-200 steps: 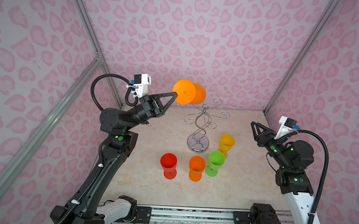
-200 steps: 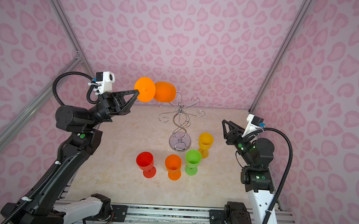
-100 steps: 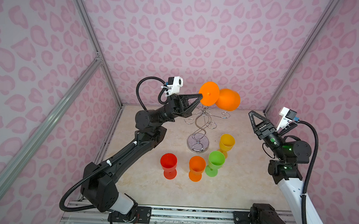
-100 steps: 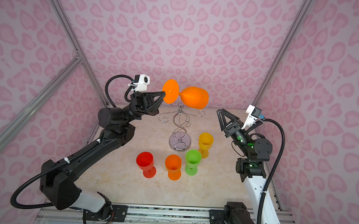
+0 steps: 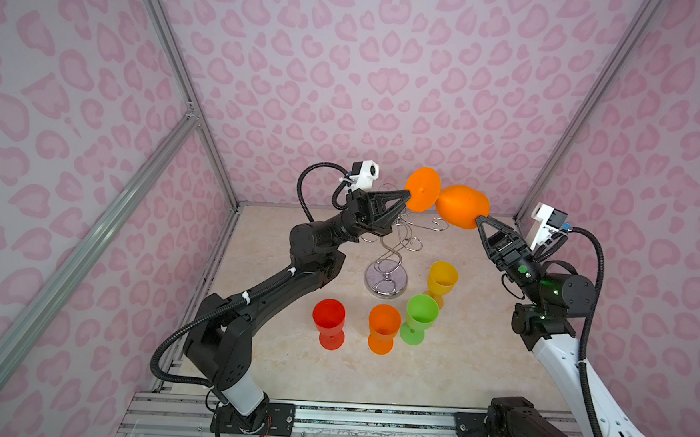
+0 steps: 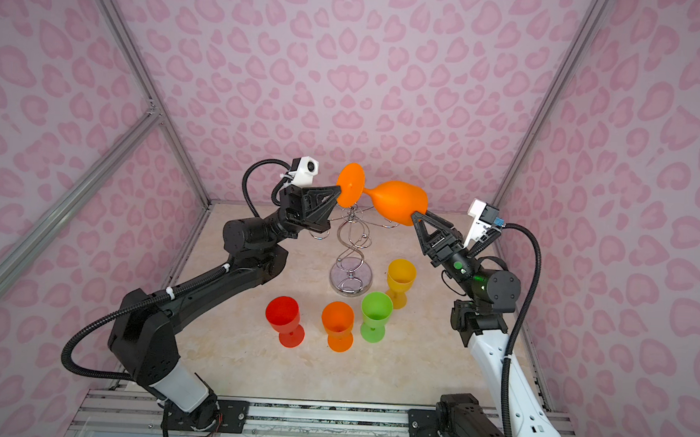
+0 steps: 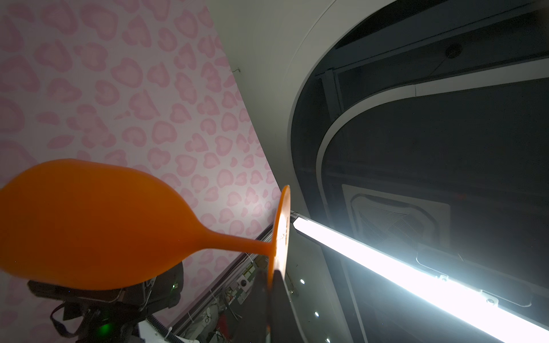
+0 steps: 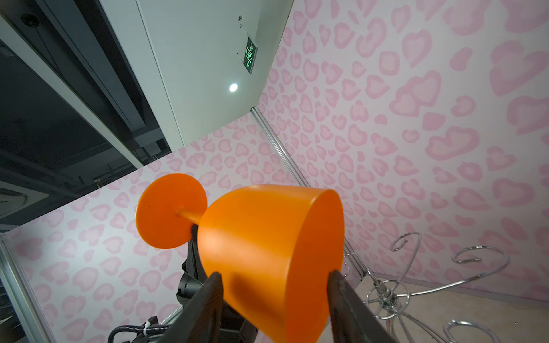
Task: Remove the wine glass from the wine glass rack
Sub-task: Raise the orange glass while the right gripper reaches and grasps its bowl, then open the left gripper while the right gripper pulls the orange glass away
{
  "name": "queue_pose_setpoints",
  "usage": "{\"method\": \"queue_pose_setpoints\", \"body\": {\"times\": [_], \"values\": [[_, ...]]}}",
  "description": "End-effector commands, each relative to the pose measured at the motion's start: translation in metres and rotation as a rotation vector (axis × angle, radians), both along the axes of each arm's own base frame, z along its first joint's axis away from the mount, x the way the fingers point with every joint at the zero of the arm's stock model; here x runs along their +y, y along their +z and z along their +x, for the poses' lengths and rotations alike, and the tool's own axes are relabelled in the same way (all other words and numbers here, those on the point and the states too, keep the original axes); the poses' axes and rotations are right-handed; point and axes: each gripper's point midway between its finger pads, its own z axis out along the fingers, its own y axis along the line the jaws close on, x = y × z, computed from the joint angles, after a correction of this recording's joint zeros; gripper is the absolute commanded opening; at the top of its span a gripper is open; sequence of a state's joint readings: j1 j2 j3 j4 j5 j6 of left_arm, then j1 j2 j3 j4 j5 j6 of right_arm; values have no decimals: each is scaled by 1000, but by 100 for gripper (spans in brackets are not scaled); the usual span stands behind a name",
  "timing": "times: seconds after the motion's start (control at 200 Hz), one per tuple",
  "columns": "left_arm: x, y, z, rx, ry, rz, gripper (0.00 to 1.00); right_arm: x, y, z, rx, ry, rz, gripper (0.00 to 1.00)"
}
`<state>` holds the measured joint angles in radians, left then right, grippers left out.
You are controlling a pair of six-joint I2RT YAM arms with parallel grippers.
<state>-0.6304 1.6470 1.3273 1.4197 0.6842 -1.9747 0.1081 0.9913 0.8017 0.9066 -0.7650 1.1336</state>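
Wine glass (image 5: 461, 205) is off the rack (image 5: 386, 276), held sideways in mid-air above it. Left end effector (image 5: 409, 193) is pinched tight on its foot. Right end effector (image 5: 480, 219) was apart half a sec ago, now its jaws straddle the bowl near the rim, can't tell if gripping. Green ceiling sign (image 8: 250, 55), txt too small to read. Free counter (image 5: 476, 373) in front of the cups (image 5: 383, 325).

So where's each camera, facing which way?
Top views: high overhead, looking down on the beige table, left arm, right arm.
Left wrist: on the left arm, looking up past left fingers at the orange plastic wine glass.
Right wrist: on the right arm, looking up; glass between right fingers, chrome wire rack beside.
All show the glass.
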Motion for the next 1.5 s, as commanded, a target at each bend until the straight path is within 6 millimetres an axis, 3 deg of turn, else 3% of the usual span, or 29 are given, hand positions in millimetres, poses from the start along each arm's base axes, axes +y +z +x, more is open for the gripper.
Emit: {"method": "queue_pose_setpoints", "body": {"times": [0.0, 0.235, 0.66, 0.68, 0.775, 0.891, 0.971, 1.081, 1.141, 1.321, 1.406, 1.496], "values": [[6, 5, -4, -10, -20, -64, 2, 5, 9, -12, -66, 37, -2, 56], [2, 1, -1, 16, -53, -74, 2, 8, 12, -18, -98, 80, 8, 48], [-1, -7, 6, 60, -84, -90, 2, 12, 17, -40, -199, 192, 51, 21], [1, 2, 3, 39, -88, -107, 3, 12, 18, -41, -203, 198, 53, 19], [0, 2, 4, 42, -92, -108, 4, 12, 18, -40, -206, 210, 65, 11], [-1, 1, 4, 39, -94, -105, 13, 12, 19, -43, -220, 229, 79, 4], [0, 3, 3, 29, -90, -106, 24, 11, 22, -44, -229, 241, 91, 0], [0, 3, 1, 15, -81, -104, 35, 11, 25, -47, -242, 247, 92, 0], [0, 3, 0, 4, -74, -103, 46, 10, 27, -46, -240, 237, 76, 0], [0, -1, -6, -43, -50, -82, 62, -8, 25, -23, -120, 54, -66, 0], [1, 2, -12, -93, -27, -73, 64, -23, 9, -4, 9, -161, -238, 0], [0, -3, -17, -133, 3, -35, 66, -55, -6, 3, 144, -446, -475, 0]]}}
